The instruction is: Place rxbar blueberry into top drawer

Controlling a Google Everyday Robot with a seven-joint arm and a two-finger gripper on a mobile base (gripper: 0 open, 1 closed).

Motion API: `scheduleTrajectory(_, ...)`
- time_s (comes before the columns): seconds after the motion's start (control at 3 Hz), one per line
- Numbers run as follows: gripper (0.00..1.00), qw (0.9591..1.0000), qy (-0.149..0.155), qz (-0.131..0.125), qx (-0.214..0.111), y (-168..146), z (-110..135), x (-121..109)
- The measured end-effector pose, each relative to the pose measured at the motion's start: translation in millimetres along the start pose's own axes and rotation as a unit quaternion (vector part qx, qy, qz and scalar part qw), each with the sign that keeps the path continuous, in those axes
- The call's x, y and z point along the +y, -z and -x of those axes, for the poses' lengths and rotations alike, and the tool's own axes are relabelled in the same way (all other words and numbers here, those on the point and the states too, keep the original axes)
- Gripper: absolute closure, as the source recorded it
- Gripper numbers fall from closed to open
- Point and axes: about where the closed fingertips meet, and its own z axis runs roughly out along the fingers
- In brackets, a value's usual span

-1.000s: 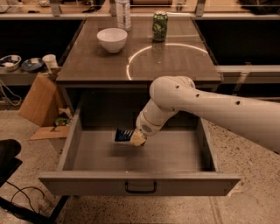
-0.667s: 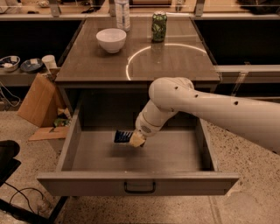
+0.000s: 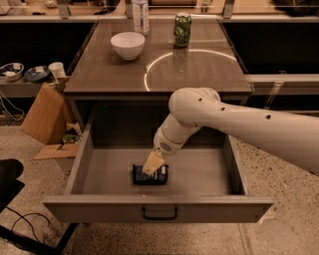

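Note:
The top drawer (image 3: 99,209) is pulled wide open below the desk, with its dark pull handle (image 3: 159,214) at the front centre. The rxbar blueberry (image 3: 160,175), a dark navy bar, lies low on the drawer floor, left of centre and near the front. My gripper (image 3: 152,164) reaches down into the drawer from the right on a white arm. Its tip is right over the bar's left half and covers part of it. It no longer grips the bar.
On the desk top (image 3: 209,74) stand a white bowl (image 3: 127,45), a green patterned can (image 3: 182,30) and a bottle (image 3: 140,15). A cardboard box (image 3: 42,112) leans against the desk's left side. Cables and a dark object (image 3: 10,179) lie on the floor at left.
The gripper has opened, and the bar has moved down and toward the drawer's front; the bar now sits low on the drawer floor.

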Motion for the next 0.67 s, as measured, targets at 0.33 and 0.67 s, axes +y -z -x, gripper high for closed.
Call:
scheduleTrajectory(0.33,0.00,1.0000,0.000,0.000,0.000,0.0,0.0,0.0)
scheduleTrajectory(0.67,0.00,0.9999,0.007,0.008,-0.013,0.2,2.5,2.2)
